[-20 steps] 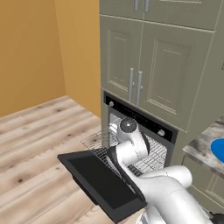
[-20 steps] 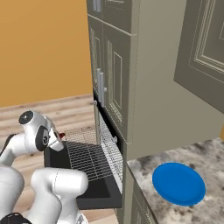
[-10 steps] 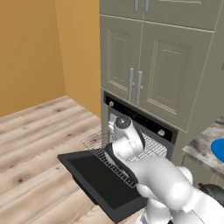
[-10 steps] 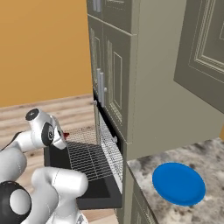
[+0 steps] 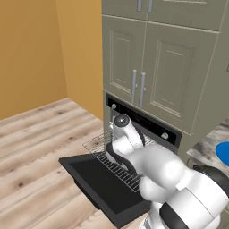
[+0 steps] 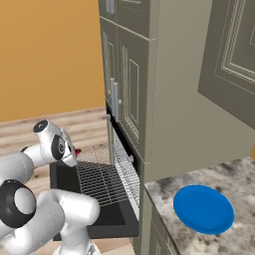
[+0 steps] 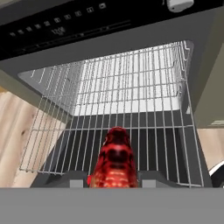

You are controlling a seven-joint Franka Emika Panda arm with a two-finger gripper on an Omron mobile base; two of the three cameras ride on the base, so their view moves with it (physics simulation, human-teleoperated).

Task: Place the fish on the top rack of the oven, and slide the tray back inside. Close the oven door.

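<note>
I had the fish (image 7: 114, 159) pinched in the jaws, hovering over the pulled-out top rack (image 7: 131, 109) above the lowered oven door (image 5: 105, 188). To do it well, I judged I should lower it mid-grid, clear of the front bar, then let go gently.

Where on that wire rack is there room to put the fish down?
The pulled-out top rack is bare across its bars, from the front edge above the open oven door back into the oven. The one crowded spot is the front edge, where the pincer holds the fish.
</note>
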